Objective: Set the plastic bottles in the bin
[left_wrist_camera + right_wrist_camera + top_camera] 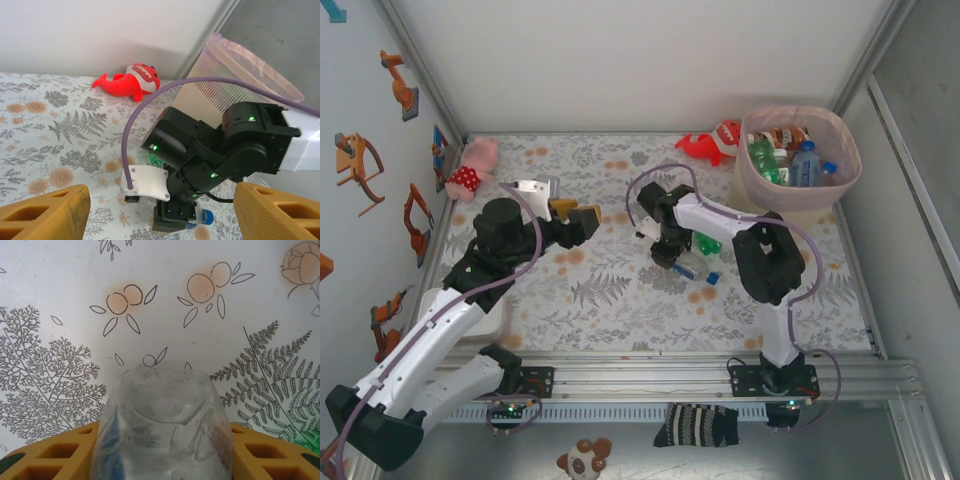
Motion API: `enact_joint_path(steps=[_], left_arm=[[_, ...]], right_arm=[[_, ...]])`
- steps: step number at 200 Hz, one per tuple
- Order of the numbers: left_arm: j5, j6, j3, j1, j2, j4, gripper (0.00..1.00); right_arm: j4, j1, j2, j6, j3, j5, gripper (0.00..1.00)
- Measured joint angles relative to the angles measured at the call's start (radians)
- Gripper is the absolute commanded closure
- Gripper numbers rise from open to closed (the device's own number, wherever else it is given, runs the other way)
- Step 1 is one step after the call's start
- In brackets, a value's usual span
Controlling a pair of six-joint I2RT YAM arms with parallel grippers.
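The table (620, 320), covered with a white cloth (60, 280) of grey ferns and orange flowers, stands between plain white walls (620, 60), with orange stickers (358, 160) on the left one.

Nothing readable in any of these, honestly. The bottles (806, 165) inside the bin (802, 111) had blue-and-white and red-brown labels, but the print on them was way too small to make out. The clear bottle (165, 425) on the mat left of the bin was just see-through plastic with a blurry bluish patch on the side facing the camera, no letters I could pick out. The orange stickers (358, 160) on the side wall (360, 95), far left of the bin, were pictures rather than words.
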Motion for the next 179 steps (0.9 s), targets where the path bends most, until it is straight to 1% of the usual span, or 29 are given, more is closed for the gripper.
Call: enact_joint_path(steps=[31,69,111,132,179], left_arm=[[0.000,0.000,0.000,0.001,0.000,0.001,0.25],[0.003,0.000,-0.001,0.002,0.016,0.018,0.25],[0.014,-0.004,-0.002,0.006,0.056,0.052,0.25],[0.023,-0.006,-0.002,0.007,0.076,0.068,0.25],[0.043,-0.013,-0.002,0.008,0.112,0.109,0.25]], right_arm=[[-0.012,-0.029,-0.108,0.027,0.002,-0.056,0.50],[-0.012,-0.093,-0.273,0.088,0.027,-0.146,0.50],[-0.012,-0.158,-0.401,0.158,0.080,-0.241,0.50],[-0.015,-0.218,-0.461,0.195,0.112,-0.293,0.52],[-0.019,-0.400,-0.588,0.256,0.231,-0.391,0.52]])
